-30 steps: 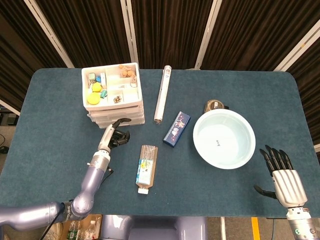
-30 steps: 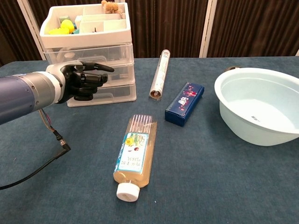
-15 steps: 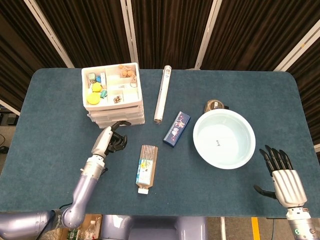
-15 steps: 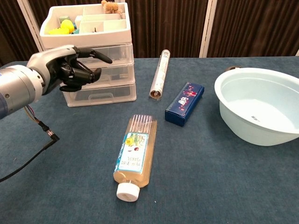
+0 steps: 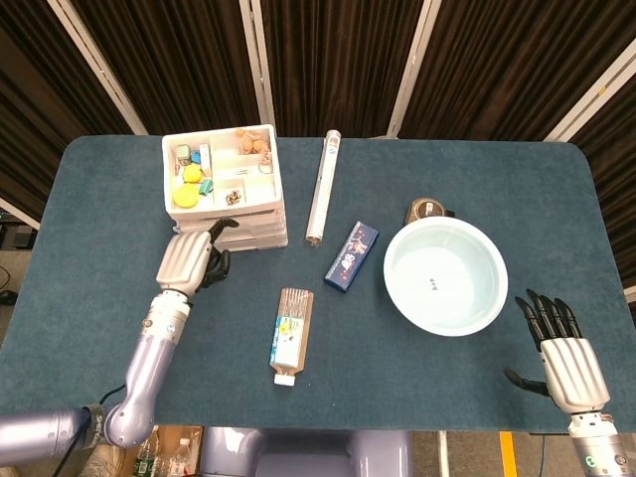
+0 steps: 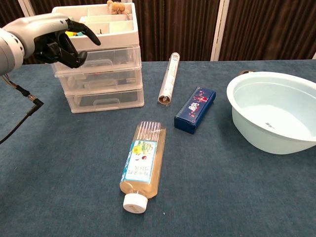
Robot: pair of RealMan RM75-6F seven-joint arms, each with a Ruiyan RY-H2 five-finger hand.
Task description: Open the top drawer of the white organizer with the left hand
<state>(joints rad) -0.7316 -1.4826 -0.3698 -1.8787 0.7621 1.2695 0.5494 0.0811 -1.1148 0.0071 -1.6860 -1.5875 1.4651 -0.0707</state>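
Looking at the head view first, then the chest one:

Head view, left hand: the left hand (image 5: pixel 189 260) is hanging at the front left corner of the white organizer (image 5: pixel 227 189), back of the hand facing the camera, fingers curling toward the drawer fronts. Can't tell from up here if it's actually touching anything.

Head view, organizer: it's sitting at the far left of the table (image 5: pixel 99 298), open tray on top holding small colourful bits.

Head view, right hand: the right hand (image 5: pixel 561 353) is hovering at the near right edge, fingers spread apart, holding nothing.

Head view, other stuff: a clear tube (image 5: pixel 323 189) is lying just right of the organizer, then a blue box (image 5: pixel 351 255), a bottle (image 5: pixel 291 333) on its side, and a pale bowl (image 5: pixel 444 275).

Chest view, left hand: the hand (image 6: pixel 57 39) is hovering at the height of the top drawer (image 6: pixel 101 59), fingers bent inward with one sticking out toward the tray rim. It isn't gripping anything, as far as I can see.

Chest view, top drawer: it's sitting flush with the two drawers under it, so not pulled out.

Chest view, right hand: not showing up here at all.
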